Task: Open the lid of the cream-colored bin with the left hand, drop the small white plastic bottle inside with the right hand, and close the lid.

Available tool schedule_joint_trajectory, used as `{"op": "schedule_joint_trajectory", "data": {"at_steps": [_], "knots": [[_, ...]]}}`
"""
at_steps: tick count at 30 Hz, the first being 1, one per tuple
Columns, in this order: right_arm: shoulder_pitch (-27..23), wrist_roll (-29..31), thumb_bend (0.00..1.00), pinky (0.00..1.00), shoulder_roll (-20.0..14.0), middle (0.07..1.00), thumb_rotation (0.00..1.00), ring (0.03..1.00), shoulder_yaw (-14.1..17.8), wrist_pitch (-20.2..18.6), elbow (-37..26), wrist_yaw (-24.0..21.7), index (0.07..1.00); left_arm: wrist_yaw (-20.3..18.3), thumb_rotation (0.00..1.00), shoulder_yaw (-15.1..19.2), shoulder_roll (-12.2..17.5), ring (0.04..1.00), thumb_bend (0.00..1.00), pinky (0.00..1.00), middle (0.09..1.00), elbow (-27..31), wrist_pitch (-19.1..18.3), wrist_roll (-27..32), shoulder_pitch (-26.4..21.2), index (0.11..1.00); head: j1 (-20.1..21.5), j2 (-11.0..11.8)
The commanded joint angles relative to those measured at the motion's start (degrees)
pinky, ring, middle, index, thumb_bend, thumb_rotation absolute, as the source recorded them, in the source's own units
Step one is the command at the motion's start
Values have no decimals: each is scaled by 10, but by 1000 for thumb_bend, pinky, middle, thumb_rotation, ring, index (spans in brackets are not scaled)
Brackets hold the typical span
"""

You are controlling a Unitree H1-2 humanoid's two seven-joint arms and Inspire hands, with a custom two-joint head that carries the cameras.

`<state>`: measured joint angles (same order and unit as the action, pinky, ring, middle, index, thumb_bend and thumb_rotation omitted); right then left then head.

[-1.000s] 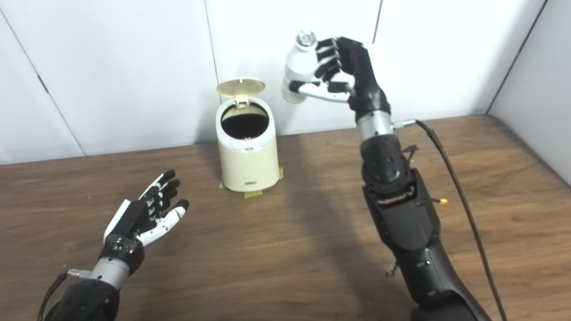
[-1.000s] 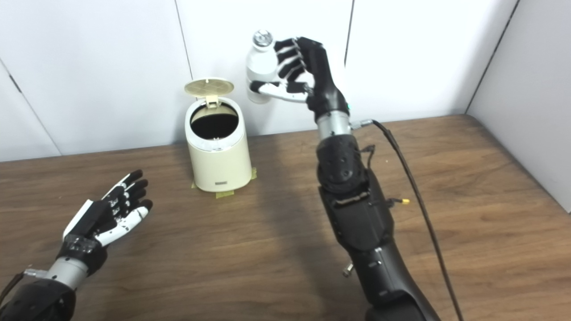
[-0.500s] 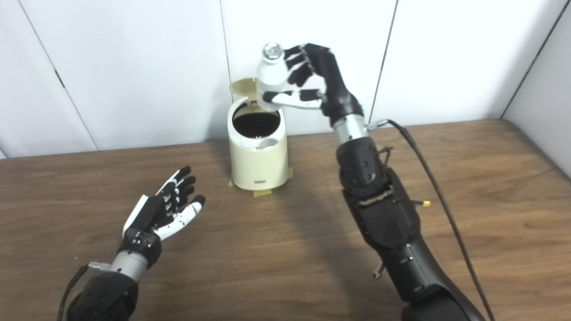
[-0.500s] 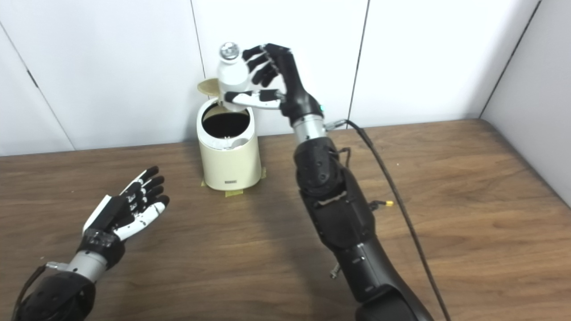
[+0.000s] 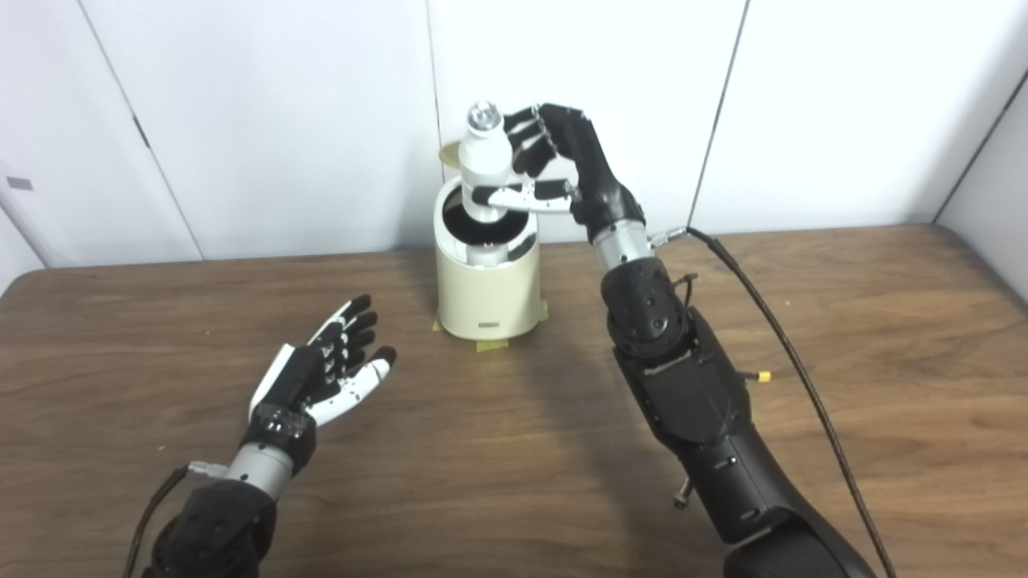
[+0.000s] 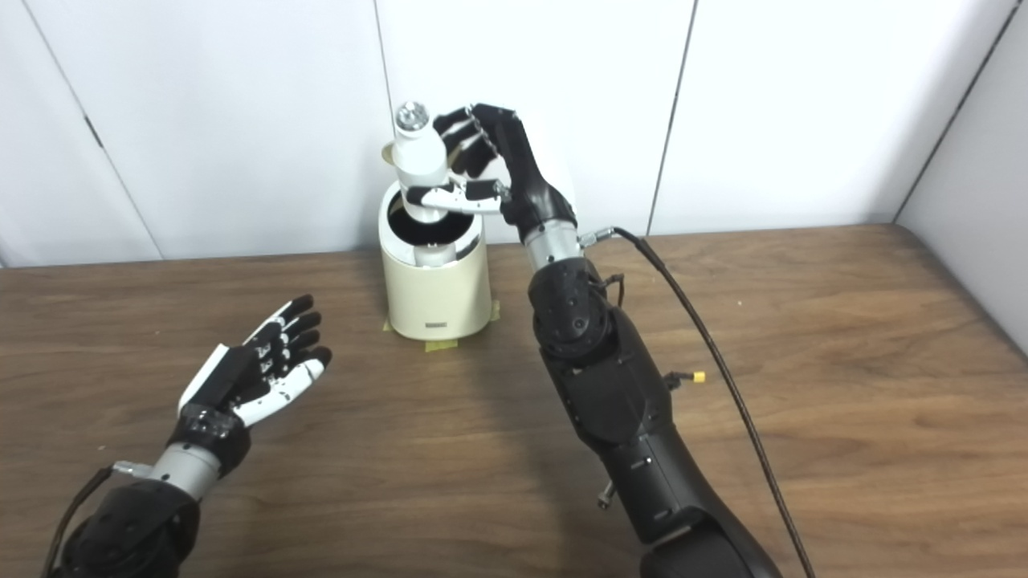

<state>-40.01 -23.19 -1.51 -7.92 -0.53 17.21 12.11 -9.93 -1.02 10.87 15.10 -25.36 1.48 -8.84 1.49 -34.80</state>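
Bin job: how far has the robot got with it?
Lid is already up, so opening looks done. In hand: the right hand holds the bottle upright over the bin, its lower end apparently dipping into the mouth; the fingers look loose, but I cannot tell whether it is released. Left: letting it drop fully in, then shutting the lid. The left hand waits open above the table.

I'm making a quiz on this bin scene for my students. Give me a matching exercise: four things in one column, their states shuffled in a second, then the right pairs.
Things:
1. left hand
2. right hand
3. bin lid
4. white bottle

States:
A. upright, over the mouth of the cream bin
B. raised open behind the bin
C. open, empty, low over the table
D. fingers wrapped around the bottle

Pairs: 1-C, 2-D, 3-B, 4-A
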Motion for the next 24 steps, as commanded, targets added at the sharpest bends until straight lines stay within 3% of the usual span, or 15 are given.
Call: {"op": "schedule_joint_trajectory", "data": {"at_steps": [1,11,24], "knots": [[-40,-2,517,378,-1,472,0,412,9,28,-1,21,511,3,234,3,3,944,417,964,943,23,9,-1,-15,984,1,0],[-56,4,518,384,4,472,0,414,17,55,62,54,509,4,250,0,3,935,420,953,932,25,8,-4,-18,975,7,-1],[-65,10,520,412,10,491,0,436,18,67,92,68,490,4,243,-3,-5,932,436,955,927,23,11,0,-22,977,11,-3]]}}
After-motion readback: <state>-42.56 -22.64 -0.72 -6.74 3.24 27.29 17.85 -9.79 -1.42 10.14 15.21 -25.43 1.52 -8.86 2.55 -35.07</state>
